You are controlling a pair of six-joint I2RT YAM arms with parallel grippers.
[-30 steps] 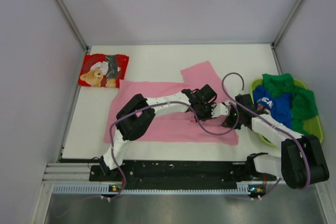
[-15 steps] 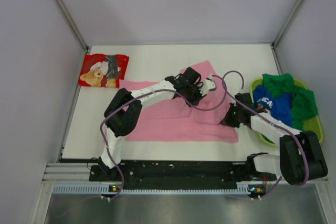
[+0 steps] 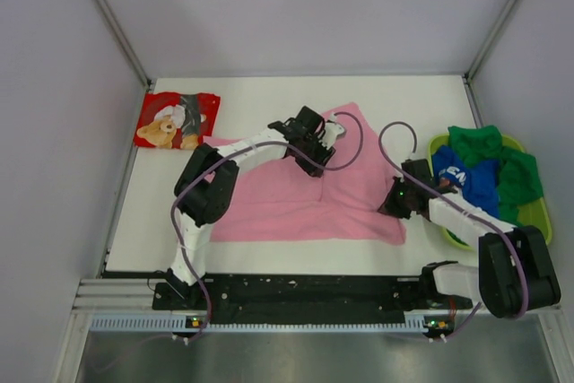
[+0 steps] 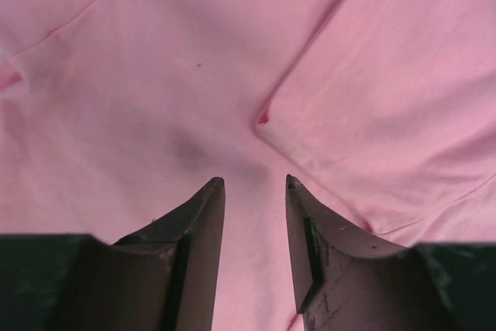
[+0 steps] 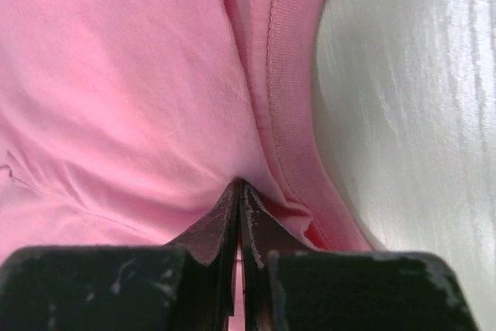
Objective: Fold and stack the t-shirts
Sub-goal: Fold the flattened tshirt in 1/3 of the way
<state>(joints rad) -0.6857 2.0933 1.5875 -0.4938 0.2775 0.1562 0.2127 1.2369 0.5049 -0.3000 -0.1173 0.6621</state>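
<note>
The pink t-shirt [image 3: 287,199] lies spread over the middle of the table. My left gripper [image 3: 316,148] hovers over its back part, near a sleeve. In the left wrist view the left gripper [image 4: 253,184] is open, with only pink cloth [image 4: 194,75] below it. My right gripper [image 3: 387,205] is at the shirt's right edge. In the right wrist view it [image 5: 239,185] is shut on the pink cloth beside a ribbed hem [image 5: 280,114]. The red teddy-bear pouch [image 3: 176,120] lies flat at the back left. The blue shirt [image 3: 468,178] and green shirt [image 3: 484,144] lie in the tray.
The yellow-green plastic tray [image 3: 538,221] stands at the right edge of the table. Grey walls close off the left, back and right. Bare white table [image 5: 418,114] shows right of the pinched hem.
My left gripper has moved away from the right gripper, back and to the left over the pink shirt. The shirt's outline has shifted and flattened. The right gripper has stayed in place.
</note>
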